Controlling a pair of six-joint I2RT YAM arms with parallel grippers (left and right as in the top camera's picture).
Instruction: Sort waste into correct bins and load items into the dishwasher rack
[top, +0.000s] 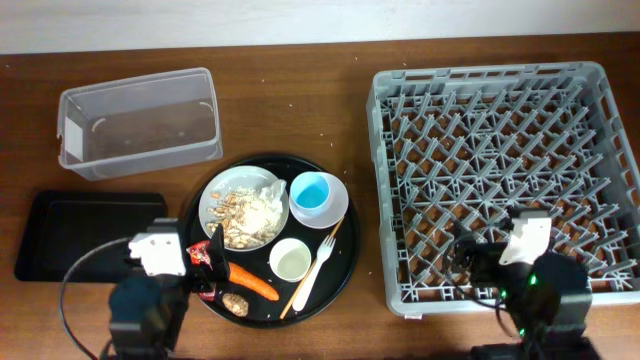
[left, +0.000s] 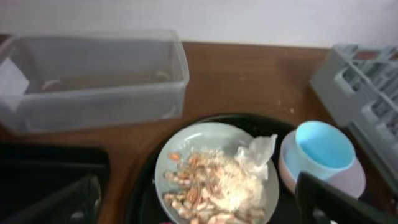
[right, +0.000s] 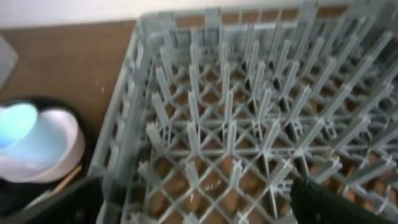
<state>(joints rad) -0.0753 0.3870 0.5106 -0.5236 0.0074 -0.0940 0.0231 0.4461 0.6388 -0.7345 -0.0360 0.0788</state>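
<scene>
Brown wooden surface (top: 300, 100) meets a pale wall (top: 300, 20) at its far edge. My left pincer (left: 196, 208) and my right pincer (right: 193, 205) both stand wide open, holding nothing.

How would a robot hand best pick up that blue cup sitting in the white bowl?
Probably by its rim, coming straight down from above and pinching the wall, inside and outside. The blue cup stands upright with its mouth open, and the white bowl around it hides its lower sides, so a sideways grab looks awkward.
</scene>
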